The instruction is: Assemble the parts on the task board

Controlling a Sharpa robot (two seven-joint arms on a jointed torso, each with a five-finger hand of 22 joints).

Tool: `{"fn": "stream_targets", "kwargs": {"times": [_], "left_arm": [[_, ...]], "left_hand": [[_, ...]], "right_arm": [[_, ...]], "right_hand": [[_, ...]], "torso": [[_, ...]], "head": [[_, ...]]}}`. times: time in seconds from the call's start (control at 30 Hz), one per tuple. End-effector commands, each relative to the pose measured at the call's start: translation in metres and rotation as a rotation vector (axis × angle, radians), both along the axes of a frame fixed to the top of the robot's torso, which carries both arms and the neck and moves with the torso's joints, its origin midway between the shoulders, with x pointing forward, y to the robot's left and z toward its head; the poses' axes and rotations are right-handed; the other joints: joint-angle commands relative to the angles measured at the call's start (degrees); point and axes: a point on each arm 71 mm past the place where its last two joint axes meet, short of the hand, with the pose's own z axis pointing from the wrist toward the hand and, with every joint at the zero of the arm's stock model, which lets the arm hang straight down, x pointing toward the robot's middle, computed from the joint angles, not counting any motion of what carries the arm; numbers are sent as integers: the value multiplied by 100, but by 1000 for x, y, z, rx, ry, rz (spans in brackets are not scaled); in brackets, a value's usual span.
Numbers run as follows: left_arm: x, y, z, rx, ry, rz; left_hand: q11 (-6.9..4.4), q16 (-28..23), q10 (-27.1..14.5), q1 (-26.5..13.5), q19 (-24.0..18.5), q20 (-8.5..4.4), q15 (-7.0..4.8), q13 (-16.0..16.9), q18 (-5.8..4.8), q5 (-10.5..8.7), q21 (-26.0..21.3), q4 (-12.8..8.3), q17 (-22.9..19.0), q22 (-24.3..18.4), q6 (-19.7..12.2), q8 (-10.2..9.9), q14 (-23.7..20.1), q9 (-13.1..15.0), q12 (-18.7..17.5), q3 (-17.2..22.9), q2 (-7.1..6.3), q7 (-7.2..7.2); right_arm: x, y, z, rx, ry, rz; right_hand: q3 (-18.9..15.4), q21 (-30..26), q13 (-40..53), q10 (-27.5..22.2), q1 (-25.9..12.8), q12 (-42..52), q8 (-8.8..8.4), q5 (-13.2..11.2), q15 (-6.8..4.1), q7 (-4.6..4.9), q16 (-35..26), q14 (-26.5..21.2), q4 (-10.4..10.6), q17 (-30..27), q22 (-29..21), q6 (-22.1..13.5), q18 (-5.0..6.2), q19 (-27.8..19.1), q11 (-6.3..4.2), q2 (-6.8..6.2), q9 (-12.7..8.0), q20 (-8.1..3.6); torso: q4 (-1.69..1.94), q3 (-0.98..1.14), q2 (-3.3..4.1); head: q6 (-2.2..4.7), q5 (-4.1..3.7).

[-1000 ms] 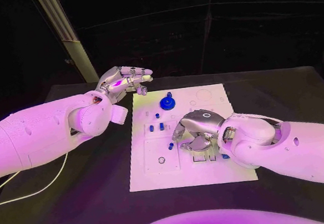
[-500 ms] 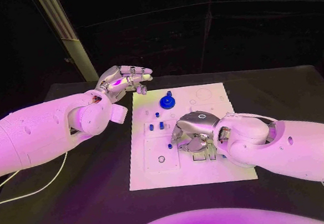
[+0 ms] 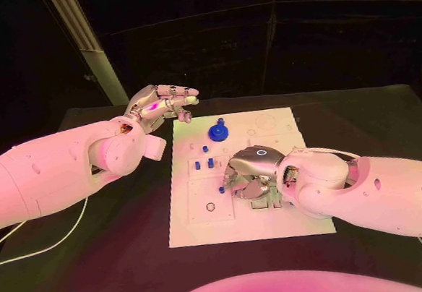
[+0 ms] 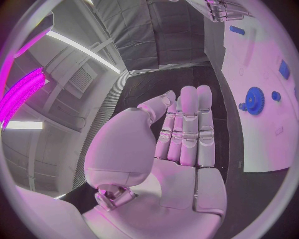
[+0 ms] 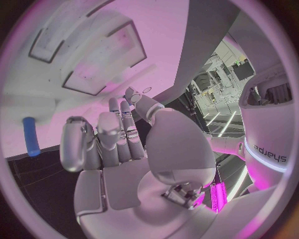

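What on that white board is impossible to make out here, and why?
- Head view: the right hand covers the middle of the task board, hiding whatever lies under it.
- Head view: the small blue parts are too small to tell their shapes.
- Left wrist view: the blue gear shows, but the picture's rim cuts off the board beyond it.

Left arm reaches in raised, its left hand (image 3: 162,103) held up with fingers (image 4: 189,124) straight, close together and holding nothing. Right arm is bent inward, its right hand (image 3: 251,176) turned palm-down with fingers (image 5: 118,134) loosely curled, nothing visibly held.
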Motion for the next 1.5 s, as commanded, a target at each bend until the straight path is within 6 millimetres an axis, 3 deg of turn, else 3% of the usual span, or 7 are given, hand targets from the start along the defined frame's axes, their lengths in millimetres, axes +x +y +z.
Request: {"fn": "stream_targets", "kwargs": {"times": [0.03, 0.43, 0.7, 0.9, 1.23, 1.5], "left_arm": [[0, -1, 1, -9, 1, -10], [0, -1, 1, -12, 0, -16], [-1, -1, 1, -15, 0, -21], [-1, -2, 1, -15, 1, -24], [-1, -2, 0, -15, 4, -27], [-1, -2, 0, -15, 5, -28]], "left_hand": [[-12, -39, -42, 1, -34, 8, 10, 8, 69, -22, -16, -1, -6, -6, -8, -32, -48, -3, 23, -26, 70, 25], [-9, -49, -51, 7, -34, 10, 12, 9, 69, -36, -30, -16, -13, -17, -14, -39, -53, -4, 28, -34, 65, 29], [-7, -52, -53, 5, -35, 10, 13, 9, 69, -39, -33, -18, -15, -20, -15, -41, -55, -4, 29, -37, 62, 30], [-7, -52, -53, 5, -35, 10, 13, 9, 69, -39, -33, -18, -15, -20, -15, -41, -55, -4, 29, -37, 62, 30], [-6, -57, -56, 4, -36, 12, 15, 9, 68, -42, -39, -22, -18, -24, -16, -43, -60, -4, 31, -42, 59, 30], [-6, -57, -56, 4, -36, 12, 15, 9, 68, -42, -39, -22, -18, -24, -16, -43, -60, -4, 31, -42, 59, 30]], "right_arm": [[1, -3, 6, 49, -50, -18], [11, -40, 23, 62, -79, -119], [36, -74, 51, 2, -124, -208], [46, -86, 54, -30, -130, -242], [48, -86, 46, -126, -70, -224], [51, -80, 40, -179, -32, -204]], "right_hand": [[45, -5, -11, 33, 1, -54, 1, -14, -38, 10, 8, 73, -21, -39, 131, 12, 51, 1, 8, 22, -3, -19], [-25, -79, -14, -61, -57, -110, -44, -16, -3, 54, -74, 36, -46, -170, 43, -59, 71, -53, 53, -179, -22, -8], [-301, -293, -13, -413, -22, -111, -51, -18, 37, -20, -242, -22, -29, -404, -206, -137, 133, -214, 82, -409, -27, -7], [-455, -326, -12, -555, 87, -105, -53, -18, 57, -47, -256, -14, 37, -445, -235, -194, 137, -227, 104, -436, -29, 5], [-607, -315, -8, -665, 168, -95, -51, -18, 75, -98, -208, 8, 148, -415, -216, -246, 129, -204, 130, -468, -28, 19], [-592, -261, 12, -512, 271, -36, -41, -17, 65, -99, -139, 29, 219, -357, -147, -243, 114, -153, 111, -342, -23, 28]], "torso": [[-4, 0, 1], [-4, -6, -10], [1, -3, -3], [2, -2, 1], [2, -6, 5], [-1, -1, 3]], "head": [[15, -15], [115, -102], [185, -140], [205, -154], [191, -149], [167, -139]]}}
